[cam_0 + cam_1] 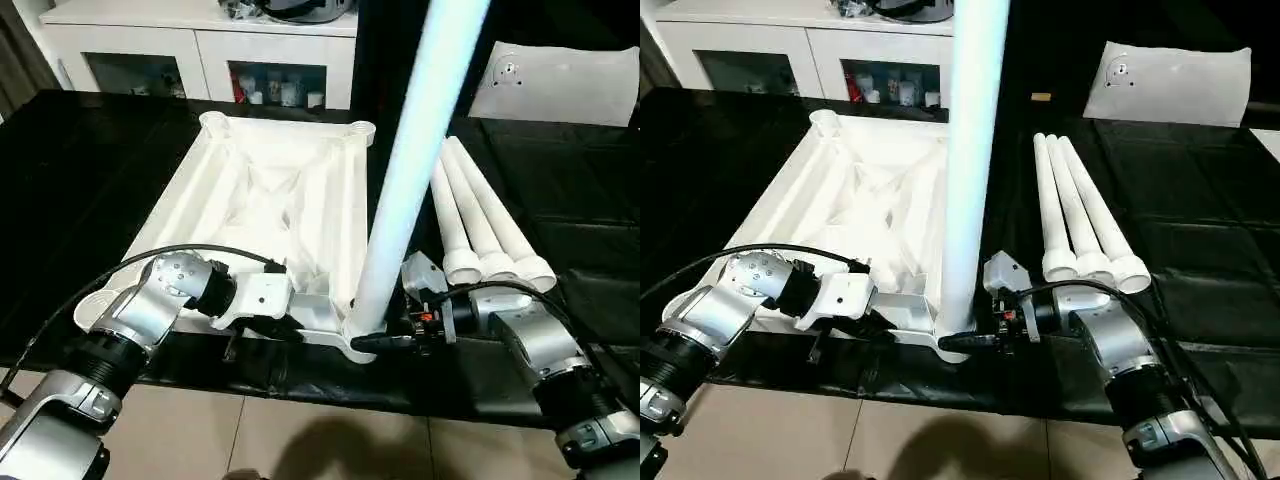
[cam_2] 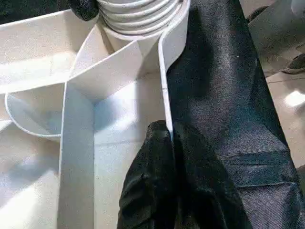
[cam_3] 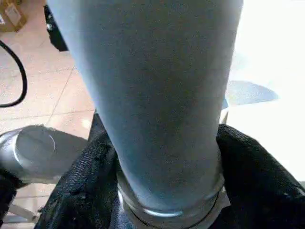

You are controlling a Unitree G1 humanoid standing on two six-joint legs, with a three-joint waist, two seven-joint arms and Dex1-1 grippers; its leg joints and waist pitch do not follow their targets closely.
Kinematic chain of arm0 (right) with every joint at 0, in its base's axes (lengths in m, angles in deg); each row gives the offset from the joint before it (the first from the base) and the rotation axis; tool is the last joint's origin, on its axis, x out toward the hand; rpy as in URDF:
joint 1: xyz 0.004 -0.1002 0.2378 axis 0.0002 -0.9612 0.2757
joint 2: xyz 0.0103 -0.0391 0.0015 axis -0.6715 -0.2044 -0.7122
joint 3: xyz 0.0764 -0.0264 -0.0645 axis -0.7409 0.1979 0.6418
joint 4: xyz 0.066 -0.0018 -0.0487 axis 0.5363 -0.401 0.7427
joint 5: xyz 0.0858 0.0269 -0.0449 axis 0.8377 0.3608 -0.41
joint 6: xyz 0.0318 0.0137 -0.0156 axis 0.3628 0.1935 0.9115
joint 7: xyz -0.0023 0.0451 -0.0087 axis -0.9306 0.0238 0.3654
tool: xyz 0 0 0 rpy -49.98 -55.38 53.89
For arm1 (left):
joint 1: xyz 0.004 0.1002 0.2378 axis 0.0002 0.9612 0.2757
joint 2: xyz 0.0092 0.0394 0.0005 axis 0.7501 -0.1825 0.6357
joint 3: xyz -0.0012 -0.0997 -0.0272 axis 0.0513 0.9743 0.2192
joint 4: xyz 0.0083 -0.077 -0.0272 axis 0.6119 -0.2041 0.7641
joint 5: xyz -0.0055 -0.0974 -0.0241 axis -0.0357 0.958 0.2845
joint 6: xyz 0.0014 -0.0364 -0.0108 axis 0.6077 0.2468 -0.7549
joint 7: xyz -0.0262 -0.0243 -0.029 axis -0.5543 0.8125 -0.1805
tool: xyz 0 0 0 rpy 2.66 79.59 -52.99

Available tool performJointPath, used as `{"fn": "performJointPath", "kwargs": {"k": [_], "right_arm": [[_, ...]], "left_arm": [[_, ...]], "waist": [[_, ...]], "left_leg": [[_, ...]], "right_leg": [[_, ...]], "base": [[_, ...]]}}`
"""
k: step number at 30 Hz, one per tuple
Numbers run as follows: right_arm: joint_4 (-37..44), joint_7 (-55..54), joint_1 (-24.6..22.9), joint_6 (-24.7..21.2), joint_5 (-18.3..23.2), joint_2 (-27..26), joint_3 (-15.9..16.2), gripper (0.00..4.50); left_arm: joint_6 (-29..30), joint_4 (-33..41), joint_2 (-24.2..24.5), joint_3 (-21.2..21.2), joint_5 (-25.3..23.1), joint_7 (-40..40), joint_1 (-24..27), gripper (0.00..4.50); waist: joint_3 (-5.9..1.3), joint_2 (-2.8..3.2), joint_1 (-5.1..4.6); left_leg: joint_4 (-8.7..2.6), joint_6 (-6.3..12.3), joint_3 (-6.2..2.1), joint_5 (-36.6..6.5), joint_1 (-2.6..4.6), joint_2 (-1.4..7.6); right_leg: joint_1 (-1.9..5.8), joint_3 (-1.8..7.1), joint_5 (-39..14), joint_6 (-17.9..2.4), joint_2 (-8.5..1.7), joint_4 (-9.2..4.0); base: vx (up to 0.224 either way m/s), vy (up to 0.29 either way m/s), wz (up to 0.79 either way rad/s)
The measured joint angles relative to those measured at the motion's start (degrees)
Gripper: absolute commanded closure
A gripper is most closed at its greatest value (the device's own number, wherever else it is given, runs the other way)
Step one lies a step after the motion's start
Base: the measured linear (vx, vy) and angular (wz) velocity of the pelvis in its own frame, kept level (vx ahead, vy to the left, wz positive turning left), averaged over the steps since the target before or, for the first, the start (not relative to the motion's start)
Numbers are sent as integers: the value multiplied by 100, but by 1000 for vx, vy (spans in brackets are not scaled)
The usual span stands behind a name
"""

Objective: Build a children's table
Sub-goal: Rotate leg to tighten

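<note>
The white table top [image 1: 270, 190] lies upside down on the black-covered bench, ribs and round corner sockets facing up. One white tube leg [image 1: 410, 170] stands upright in the near right corner socket. My right gripper [image 1: 374, 341] is shut on that leg's base, a black finger [image 3: 252, 181] on either side of the tube. My left gripper [image 2: 171, 136] is shut on the top's near rim wall, just left of that socket, and it also appears at the near edge [image 1: 272, 326]. The other legs [image 1: 480, 215], three of them, lie side by side to the right of the top.
A flat white panel [image 1: 555, 80] with a small round mark lies at the far right. A white cabinet [image 1: 200, 40] stands behind the bench. The black cover's front edge [image 1: 330, 390] drops to the tiled floor just below my grippers.
</note>
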Motion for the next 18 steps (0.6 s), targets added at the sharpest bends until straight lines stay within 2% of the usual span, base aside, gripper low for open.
{"fn": "performJointPath", "kwargs": {"k": [6,11,14,16,18], "right_arm": [[192,-679,-340,-231,106,-381,-231,178],[177,-2185,-444,-463,-32,-1070,-644,178],[45,-3310,-406,-537,-122,-1629,-995,178],[-61,-4042,-253,-602,-246,-1874,-1124,178],[-110,-4545,-142,-625,-381,-2017,-1206,178]], "left_arm": [[755,359,-70,397,118,-430,394,450],[1928,1092,-304,835,94,-1380,898,450],[2980,1737,-863,1192,-8,-2240,1269,450],[3539,2034,-1296,1308,-116,-2842,1370,450],[3804,2177,-1671,1341,-213,-3302,1425,450]], "waist": [[-2,-2,-41],[1,-14,-305],[1,-21,-406],[7,-34,-434],[14,-50,-426]], "left_leg": [[-2,-3,-4,2,12,2],[0,-22,-10,14,22,-3],[5,-21,-10,14,21,-4],[8,-21,-10,14,14,-6],[8,-21,-10,14,7,-7]], "right_leg": [[18,5,3,-4,0,5],[9,15,3,13,1,-2],[2,18,3,13,1,-6],[-2,20,3,13,1,-8],[-2,22,3,13,1,-9]], "base": [[0,0,0],[0,0,0],[0,0,0],[0,0,0],[0,0,0]]}}
